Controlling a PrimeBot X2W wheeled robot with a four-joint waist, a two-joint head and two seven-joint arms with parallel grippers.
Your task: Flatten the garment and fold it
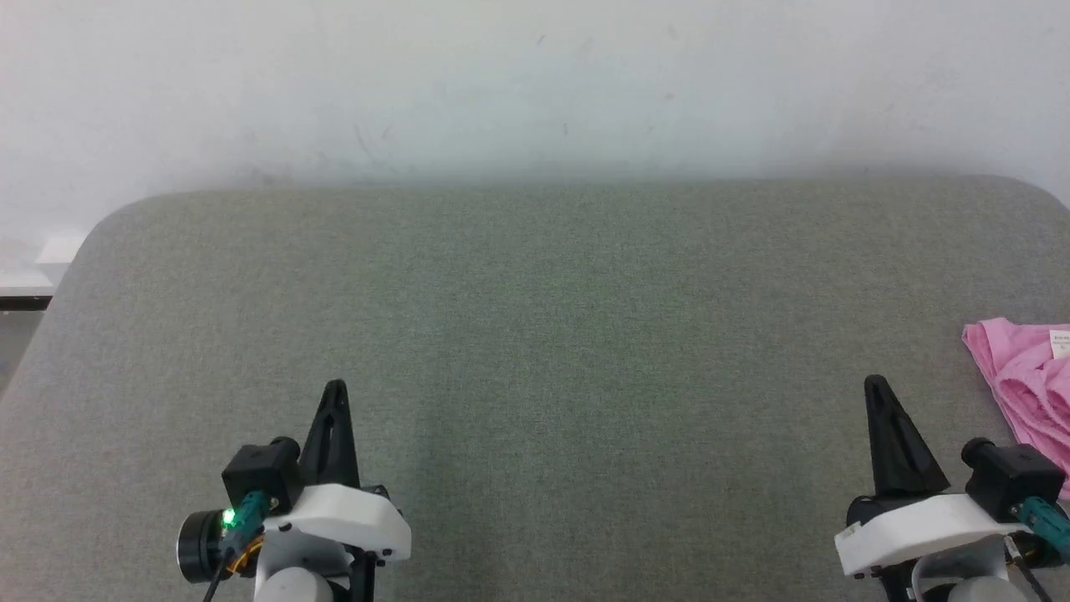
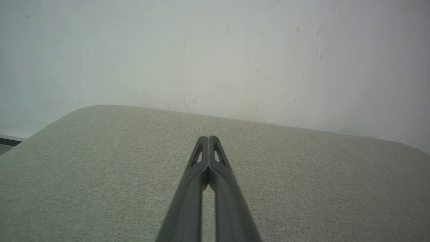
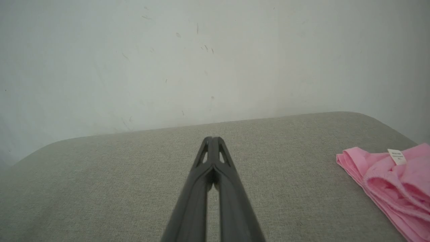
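Observation:
The garment [image 1: 1026, 385] is a light pink, soft cloth lying bunched at the far right edge of the grey surface, cut off by the head view's border, with a small white label [image 1: 1060, 343] on top. The right wrist view shows the garment [image 3: 389, 181] at its right side, label [image 3: 396, 156] up. My right gripper [image 1: 875, 385] is shut and holds nothing, a short way left of the cloth and apart from it. My left gripper [image 1: 335, 388] is shut too, at the lower left, far from the garment. Both sets of fingers [image 2: 209, 139] [image 3: 212, 139] press tip to tip.
A grey fabric-covered table [image 1: 535, 318] with rounded far corners spans the head view. A pale wall [image 1: 535, 84] stands right behind its far edge. At the far left, past the table's corner, a white ledge [image 1: 25, 276] sits lower down.

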